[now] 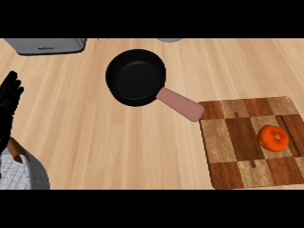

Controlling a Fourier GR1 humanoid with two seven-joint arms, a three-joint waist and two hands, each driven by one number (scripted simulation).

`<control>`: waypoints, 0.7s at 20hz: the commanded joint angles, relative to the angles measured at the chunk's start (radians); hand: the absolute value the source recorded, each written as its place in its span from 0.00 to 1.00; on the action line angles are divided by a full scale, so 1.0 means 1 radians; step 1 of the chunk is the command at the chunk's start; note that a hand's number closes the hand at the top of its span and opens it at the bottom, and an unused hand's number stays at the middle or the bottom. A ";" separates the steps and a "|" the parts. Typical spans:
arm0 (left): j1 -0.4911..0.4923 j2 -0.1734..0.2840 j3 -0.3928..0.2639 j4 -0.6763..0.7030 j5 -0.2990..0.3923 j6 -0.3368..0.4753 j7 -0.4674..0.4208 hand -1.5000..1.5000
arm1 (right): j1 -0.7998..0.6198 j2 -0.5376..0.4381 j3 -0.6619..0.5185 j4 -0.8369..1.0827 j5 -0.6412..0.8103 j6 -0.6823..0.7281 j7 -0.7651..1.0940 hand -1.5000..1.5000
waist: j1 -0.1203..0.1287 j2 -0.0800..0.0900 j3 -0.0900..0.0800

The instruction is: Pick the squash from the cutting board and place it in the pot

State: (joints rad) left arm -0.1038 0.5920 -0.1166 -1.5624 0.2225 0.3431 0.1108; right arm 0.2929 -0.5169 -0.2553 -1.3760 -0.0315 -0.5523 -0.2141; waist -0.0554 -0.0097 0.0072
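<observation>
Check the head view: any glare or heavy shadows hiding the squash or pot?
Head view: light is even, with no glare; the round orange squash stands out clearly against the checkered wooden cutting board; the black pot with a pink handle is so dark that its inside shows little detail; shadows are faint.

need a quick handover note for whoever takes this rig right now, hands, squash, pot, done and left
Left hand: open, fingers up, resting at the view's left edge, holding nothing.
Right hand: not in view.
Squash: orange, lying on the right part of the cutting board, untouched.
Pot: black, with a pinkish handle whose end reaches the board's upper left corner; nothing in it.
Done: nothing yet.
Left: grasp the squash, carry it up and left to the pot, set it inside.
</observation>
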 commanded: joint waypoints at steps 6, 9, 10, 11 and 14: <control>0.095 -0.032 -0.062 0.048 -0.034 -0.030 0.002 0.50 | 0.188 -0.092 0.101 -0.279 0.162 -0.019 0.341 0.00 | 0.061 0.015 -0.015; 0.067 -0.027 -0.052 0.059 -0.030 -0.043 0.011 0.50 | 0.156 -0.166 0.128 -0.365 0.181 0.045 0.521 0.00 | 0.075 0.019 -0.015; 0.072 -0.016 -0.042 0.064 -0.025 -0.058 0.004 0.50 | 0.147 -0.200 0.133 -0.359 0.180 0.089 0.559 0.00 | 0.082 0.019 -0.014; 0.044 -0.036 -0.061 0.072 -0.043 -0.044 0.011 0.50 | 0.134 -0.237 0.137 -0.370 0.175 0.132 0.619 0.00 | 0.077 0.021 -0.013; 0.046 -0.009 -0.046 0.051 -0.021 -0.084 0.019 0.50 | 0.099 -0.295 0.199 -0.375 0.173 0.236 0.772 0.00 | 0.115 0.024 -0.014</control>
State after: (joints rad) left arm -0.1451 0.5711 -0.1390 -1.5546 0.1981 0.2944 0.1061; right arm 0.4211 -0.7350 -0.1167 -1.7164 0.1276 -0.4210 0.3729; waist 0.0208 -0.0003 0.0079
